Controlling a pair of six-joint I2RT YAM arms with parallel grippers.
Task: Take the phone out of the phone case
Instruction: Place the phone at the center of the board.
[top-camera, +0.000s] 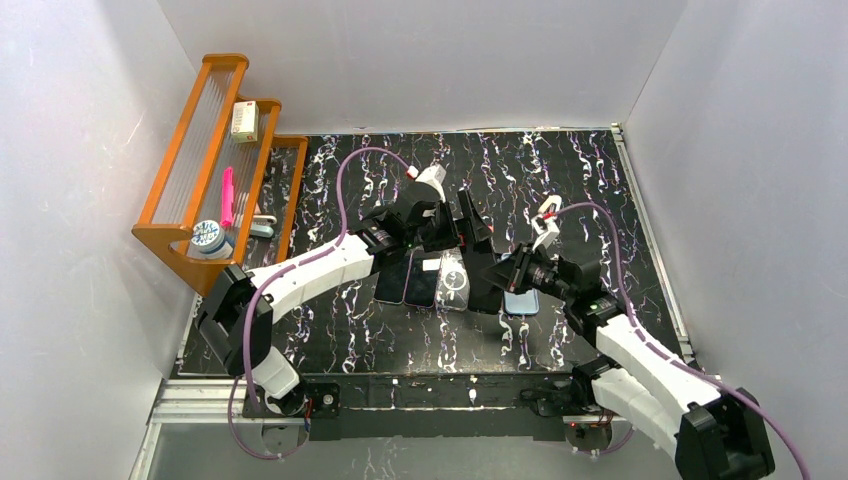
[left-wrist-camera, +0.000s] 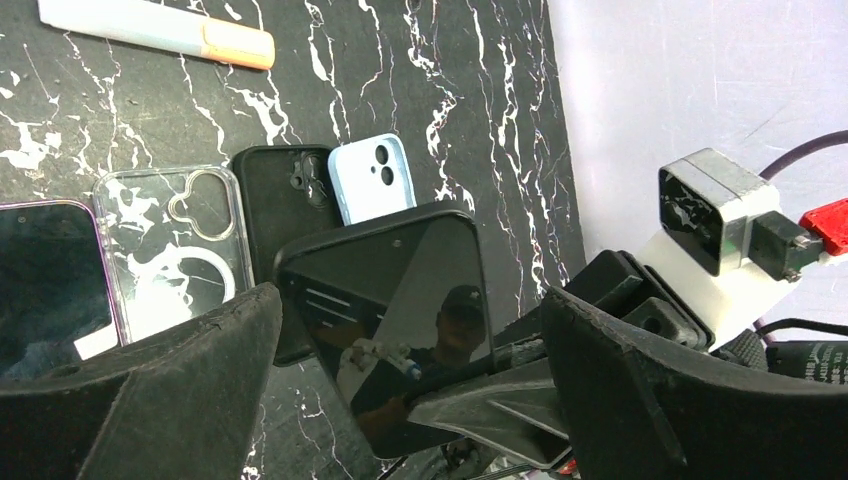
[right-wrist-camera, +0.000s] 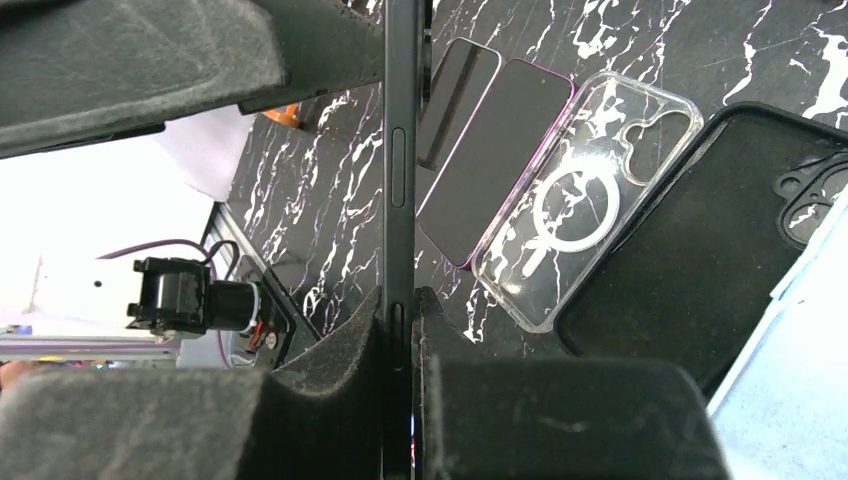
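The right gripper (right-wrist-camera: 400, 335) is clamped on the phone (right-wrist-camera: 400, 150), its two padded fingers (right-wrist-camera: 560, 420) pressed against the front and back near one end. The phone is black and bare, and it is held up off the table (top-camera: 600, 200). From the right wrist it shows edge-on with its side buttons visible. From the left wrist its dark glass face tilts toward the camera.

The left gripper (left-wrist-camera: 410, 330) is spread wide, with one finger (left-wrist-camera: 150, 390) on each side of the phone. Neither finger grips it: there is a clear gap on the right side, and the left finger sits just beside the phone's edge.

Below and behind the raised phone, a row of things lies flat on the table, side by side:
- a dark phone (right-wrist-camera: 455, 100)
- a purple-edged phone (right-wrist-camera: 505, 160) with its screen up
- a clear case (right-wrist-camera: 580, 200) with a white ring on its back
- a black case (right-wrist-camera: 720, 250) lying open side up, with its camera cut-out visible – nothing is in it
- a light blue case (left-wrist-camera: 372, 178) at the end of the row, just beside the black one; whether it holds a phone cannot be told

A pale marker with an orange cap (left-wrist-camera: 150, 30) lies farther back on the table, well apart from the row. An orange rack (top-camera: 215, 160) stands at the far left corner, with a pink pen (top-camera: 227, 195) in it.
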